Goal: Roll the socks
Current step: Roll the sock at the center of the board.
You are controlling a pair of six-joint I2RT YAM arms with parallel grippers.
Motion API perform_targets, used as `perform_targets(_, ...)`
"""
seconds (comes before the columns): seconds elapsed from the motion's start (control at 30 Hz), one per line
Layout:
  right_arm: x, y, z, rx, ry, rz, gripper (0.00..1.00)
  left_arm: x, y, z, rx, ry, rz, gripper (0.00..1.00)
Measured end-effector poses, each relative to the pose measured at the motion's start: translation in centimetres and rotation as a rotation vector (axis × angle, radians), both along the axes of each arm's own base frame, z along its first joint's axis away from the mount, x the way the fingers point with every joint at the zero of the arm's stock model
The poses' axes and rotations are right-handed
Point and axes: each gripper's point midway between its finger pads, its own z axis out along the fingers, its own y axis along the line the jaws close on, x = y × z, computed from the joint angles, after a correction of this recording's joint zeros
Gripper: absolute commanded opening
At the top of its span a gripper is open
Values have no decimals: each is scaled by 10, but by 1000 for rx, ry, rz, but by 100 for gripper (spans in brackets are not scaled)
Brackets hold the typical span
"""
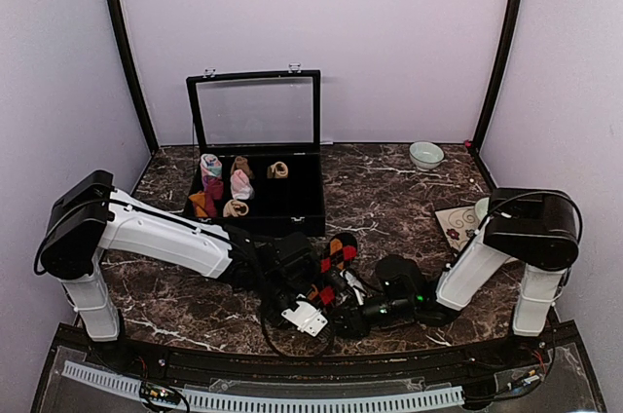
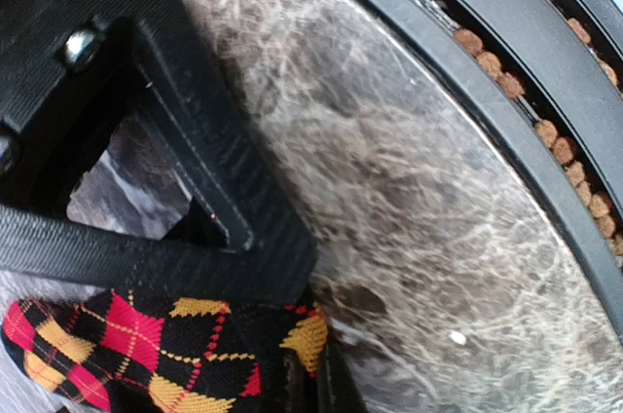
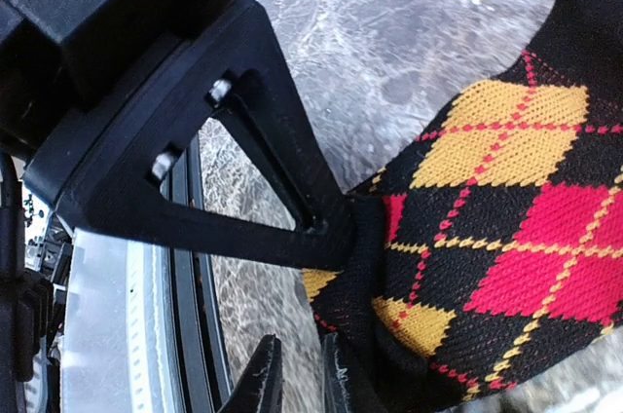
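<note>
Left jaws: closed to a narrow pinch on a fold of the black argyle sock (image 2: 146, 355), whose red and yellow diamonds bunch right under the black finger (image 2: 224, 189) in the left wrist view. Right jaws: also drawn narrow, clamped on the same knit; in the right wrist view the cloth gathers into a tight pleat at the tip of the triangular finger (image 3: 263, 140) and fans out to the right in large diamonds. Whether both pinches fall on one sock or on two laid together cannot be told.

From above, the sock lies crumpled low on the marble surface (image 1: 389, 194), near its front edge, between the two wrists, which meet almost head to head. Only a few red-orange patches of it show past the black wrist housings.

Behind the sock, toward the back wall, stands a black case (image 1: 292, 223) with its glass lid (image 1: 255, 111) propped upright; small sock rolls (image 1: 238, 184) sit in its left compartments. A pale bowl (image 1: 425, 155) rests at the far right of the surface, and a flowered tile (image 1: 456, 225) lies beside the right arm.
</note>
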Motion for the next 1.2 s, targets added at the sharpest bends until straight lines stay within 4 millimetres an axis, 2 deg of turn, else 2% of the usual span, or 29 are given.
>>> perform_targets(0.27, 1, -14, 5, -18, -4, -41, 23, 10, -11, 0, -22, 50, 64, 0)
perform_targets(0.3, 1, -16, 6, -20, -7, -46, 68, 11, -11, 0, -20, 75, 76, 0)
perform_targets(0.33, 2, -19, 8, -23, -14, -53, 95, 12, -12, 1, -17, 100, 88, 0)
perform_targets(0.37, 1, -24, 10, -23, -22, -58, 99, 13, -12, 1, -11, 141, 105, 0)
perform_targets(0.5, 4, -36, 24, -13, -78, -93, 99, 14, -11, 1, 6, 282, 163, 0)
perform_targets(0.7, 14, -74, 33, -89, -231, -216, 99, 6, -4, 0, 27, 450, 216, 0)
perform_targets(0.8, 24, -86, 61, -47, -346, -306, 99, 0, -1, 0, 47, 525, 230, 0)
perform_targets(0.9, 45, -100, 86, 10, -381, -473, 99, -8, 0, 0, 72, 607, 239, 1)
perform_targets(0.97, 53, -108, 84, 1, -377, -537, 99, -11, 1, 0, 87, 660, 248, 1)
perform_targets(1.0, 54, -112, 77, -23, -379, -546, 99, -12, 1, 1, 92, 683, 253, 1)
perform_targets(1.13, 52, -114, 60, -106, -437, -497, 99, -13, 3, 1, 99, 789, 289, 3)
perform_targets(1.2, 47, -111, 58, -121, -495, -448, 94, -14, 7, 2, 103, 838, 310, 4)
